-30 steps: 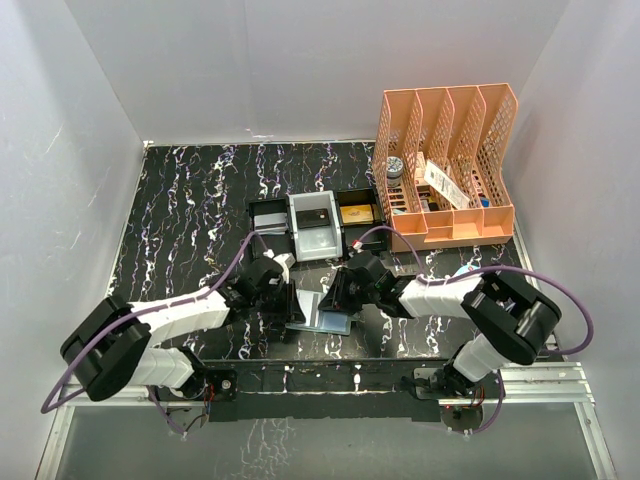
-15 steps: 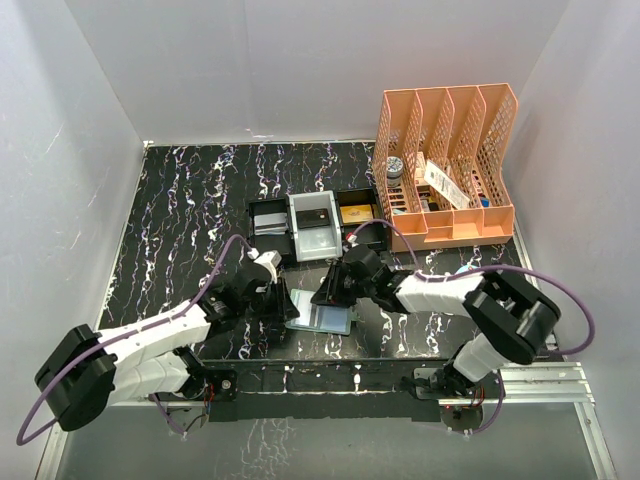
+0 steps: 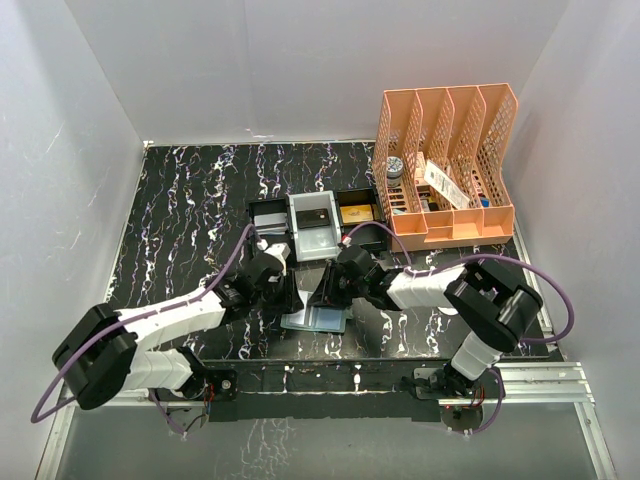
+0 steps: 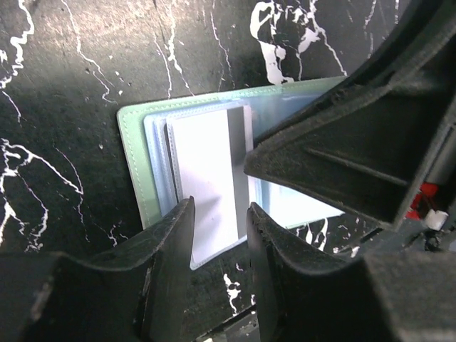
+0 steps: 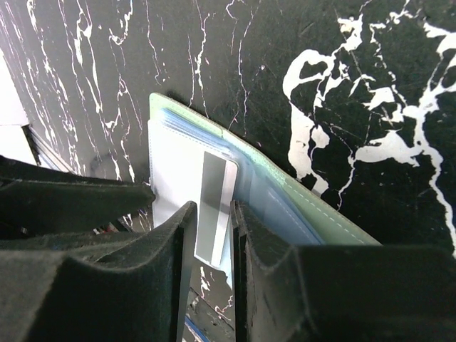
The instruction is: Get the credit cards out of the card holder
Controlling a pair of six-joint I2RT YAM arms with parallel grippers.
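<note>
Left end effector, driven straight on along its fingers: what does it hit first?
Probably the card lying in the open card holder, directly ahead of the left end effector; its height above it is unclear.

One card holder, one visible card, two black trays, one white tray, one orange rack.

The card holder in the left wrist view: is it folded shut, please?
No, the card holder lies spread open on the marbled table, its pale blue pockets and a card showing.
</note>
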